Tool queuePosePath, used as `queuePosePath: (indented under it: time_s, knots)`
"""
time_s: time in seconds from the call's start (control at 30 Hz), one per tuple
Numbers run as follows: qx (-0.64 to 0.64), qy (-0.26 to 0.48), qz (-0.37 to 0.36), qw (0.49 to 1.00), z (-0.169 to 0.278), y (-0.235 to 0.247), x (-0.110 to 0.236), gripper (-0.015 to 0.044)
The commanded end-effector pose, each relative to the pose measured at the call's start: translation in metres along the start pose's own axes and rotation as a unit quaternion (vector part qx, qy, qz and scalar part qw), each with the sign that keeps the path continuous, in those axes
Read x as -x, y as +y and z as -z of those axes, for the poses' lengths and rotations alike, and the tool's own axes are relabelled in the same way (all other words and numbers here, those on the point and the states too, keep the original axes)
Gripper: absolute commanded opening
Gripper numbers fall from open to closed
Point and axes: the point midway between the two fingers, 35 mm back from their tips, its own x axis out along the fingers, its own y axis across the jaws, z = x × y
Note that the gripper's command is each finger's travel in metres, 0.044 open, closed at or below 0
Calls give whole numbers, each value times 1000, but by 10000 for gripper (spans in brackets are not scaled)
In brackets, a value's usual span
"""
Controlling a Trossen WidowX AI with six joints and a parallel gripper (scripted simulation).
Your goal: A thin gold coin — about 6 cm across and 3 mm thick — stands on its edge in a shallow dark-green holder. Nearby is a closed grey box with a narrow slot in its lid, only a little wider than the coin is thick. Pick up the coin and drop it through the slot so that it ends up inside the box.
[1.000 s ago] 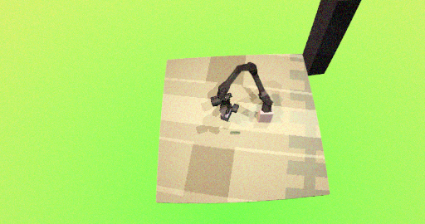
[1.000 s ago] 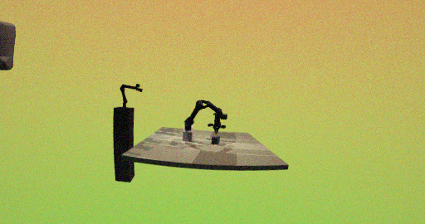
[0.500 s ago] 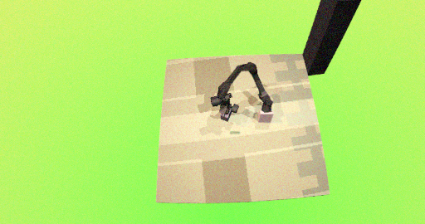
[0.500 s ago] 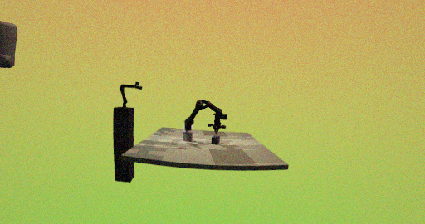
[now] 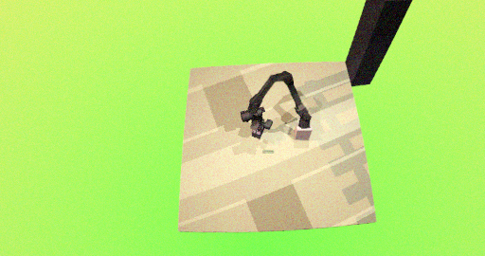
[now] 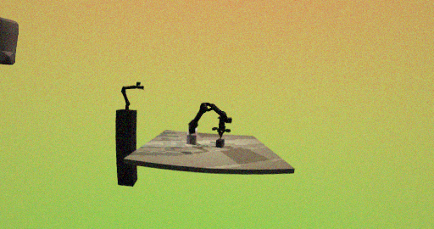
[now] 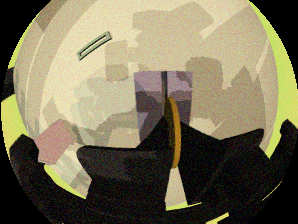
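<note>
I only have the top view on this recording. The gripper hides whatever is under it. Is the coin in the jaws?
Observer: Yes. The wrist view shows the gold coin edge-on, pinched in the gripper, which is shut on it.
Operator: Is it anywhere near the slot?
Observer: In the wrist view the dark slot line in the grey box lies straight beyond the coin's edge, roughly in line with it.
Operator: How high is the gripper above the box?
Observer: The exterior view shows the gripper just above the box, close, though contact cannot be judged.
Operator: And the holder?
Observer: In the wrist view the dark-green holder is empty, off to the upper left.
</note>
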Motion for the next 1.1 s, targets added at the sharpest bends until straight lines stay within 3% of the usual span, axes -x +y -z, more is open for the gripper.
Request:
queuePosePath:
  time_s: [0.0,0.37,0.57,0.87,1.07]
  knots:
    - [3,2,0,1000,0,0,-3,0]
    - [3,2,0,1000,0,0,-9,0]
    - [0,0,0,1000,0,0,-7,157]
    - [0,0,0,1000,0,0,-7,161]
    - [0,0,0,1000,0,0,11,318]
